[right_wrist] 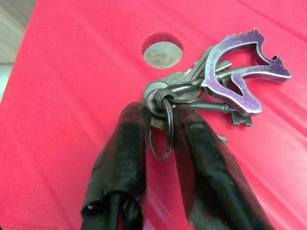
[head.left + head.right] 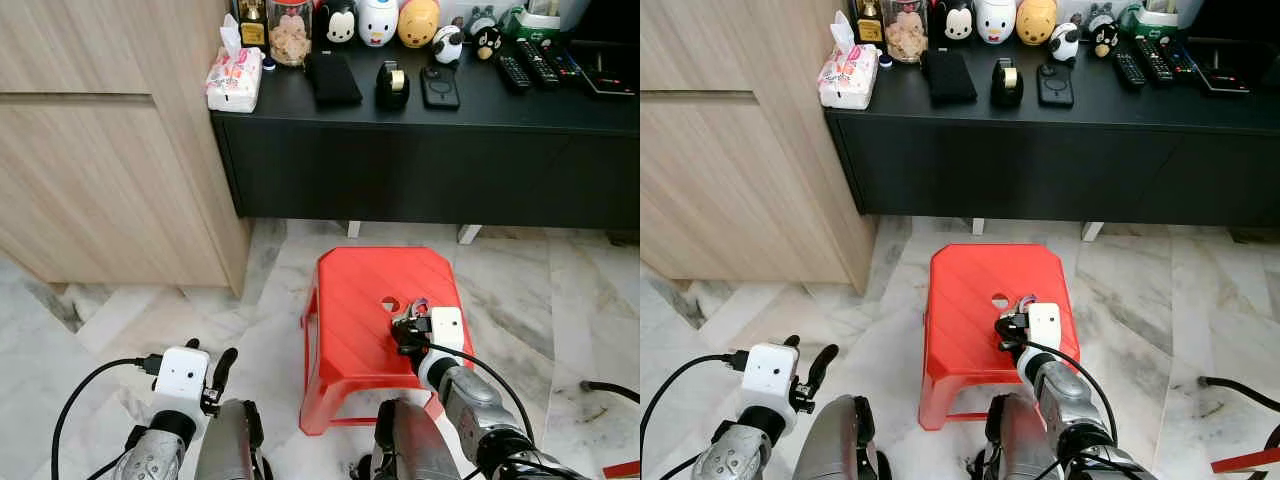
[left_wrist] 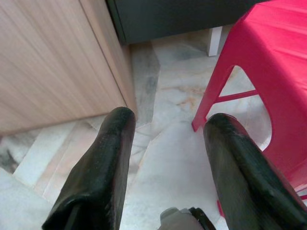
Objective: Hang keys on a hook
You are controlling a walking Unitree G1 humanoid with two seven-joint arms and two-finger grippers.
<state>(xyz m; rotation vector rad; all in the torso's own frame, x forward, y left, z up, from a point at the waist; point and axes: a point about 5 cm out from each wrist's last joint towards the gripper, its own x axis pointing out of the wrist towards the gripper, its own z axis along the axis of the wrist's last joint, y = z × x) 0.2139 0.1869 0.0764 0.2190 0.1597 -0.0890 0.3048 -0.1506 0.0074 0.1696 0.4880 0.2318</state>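
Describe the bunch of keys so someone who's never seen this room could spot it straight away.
On the marble floor in front of the black cabinet stands a red plastic stool. The keys lie on its top, beside the round hole in the middle, with the right gripper closed on their rings. What marks the bunch is a purple metal charm with a jagged, cut-out shape among plain silver keys.

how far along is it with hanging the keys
Early stage. Done: the right gripper has closed its fingers on the keys, over the red stool. In hand: that grasp. The left gripper hangs open, idle. Left: lifting the keys, finding a hook and hanging them.
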